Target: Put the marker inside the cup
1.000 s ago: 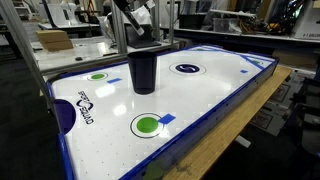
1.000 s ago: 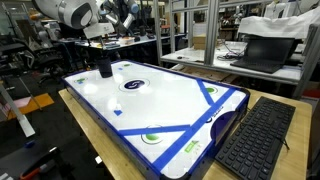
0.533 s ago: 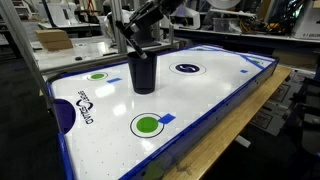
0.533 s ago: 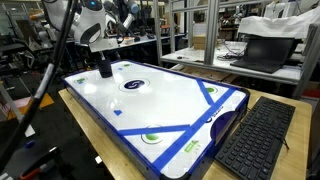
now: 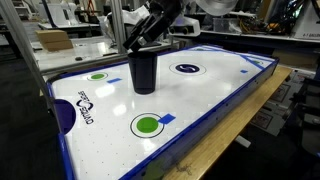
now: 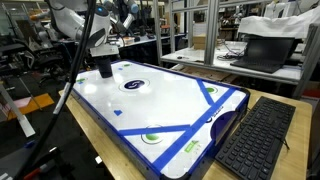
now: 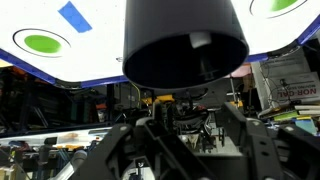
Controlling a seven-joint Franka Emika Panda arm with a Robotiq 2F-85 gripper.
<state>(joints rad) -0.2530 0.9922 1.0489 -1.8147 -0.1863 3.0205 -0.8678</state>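
A dark cup stands upright on the white air-hockey table, toward its far end; it shows in both exterior views. My gripper hangs just above the cup's rim, on an arm slanting in from above. In the wrist view, which stands upside down, the cup fills the top and my gripper is open, its dark fingers wide apart with nothing between them. The marker is hidden; I cannot tell whether it lies inside the cup.
The table has a blue rim and green circles. A keyboard lies on the wooden bench beside it and a laptop stands behind. A cardboard box sits on the back bench.
The arm has come down toward the cup. The jaws have parted from shut to open above the cup's mouth.
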